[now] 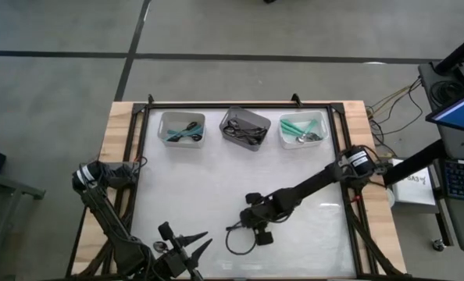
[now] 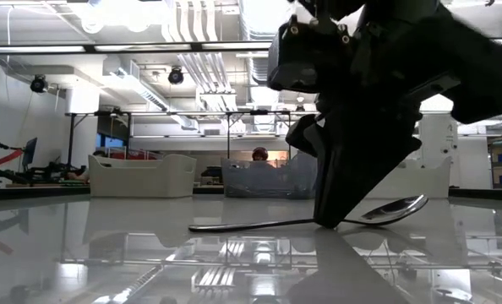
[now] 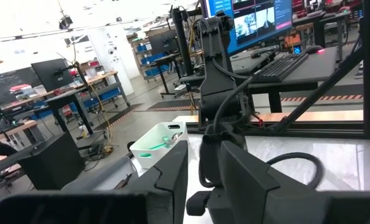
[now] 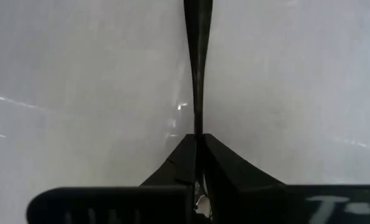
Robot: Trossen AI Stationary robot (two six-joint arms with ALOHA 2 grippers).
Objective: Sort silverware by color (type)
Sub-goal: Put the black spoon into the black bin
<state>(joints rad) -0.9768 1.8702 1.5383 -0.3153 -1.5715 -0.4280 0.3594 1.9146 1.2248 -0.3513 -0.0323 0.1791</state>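
Observation:
A glossy silver spoon [image 2: 259, 225] lies on the white table near its front middle, its bowl [image 2: 395, 209] toward the right of the low view. My right gripper [image 1: 257, 228] has come down on it and is shut on its handle. At the table's near left corner my left gripper [image 1: 191, 245] waits level and open, nothing between its fingers [image 3: 172, 177]. More silverware lies in three bins along the far edge: teal-handled and black spoons in the left bin [image 1: 183, 129], dark ones in the middle bin [image 1: 244, 127], teal-handled ones in the right bin [image 1: 302, 129]. My right gripper pinches the spoon's thin handle [image 4: 197, 121] between its two fingers [image 2: 329, 215], close to the bowl end. The fingers slant down from above, and the handle runs straight out from between their tips. The spoon lies along the table, its free handle end [image 2: 196, 227] on the surface.
The table's dark frame [image 1: 142, 179] runs round the white top. A loop of black cable [image 1: 240, 242] hangs beside my right gripper. Open white surface spreads between the bins and both grippers. Desks, monitors and shelves fill the room beyond.

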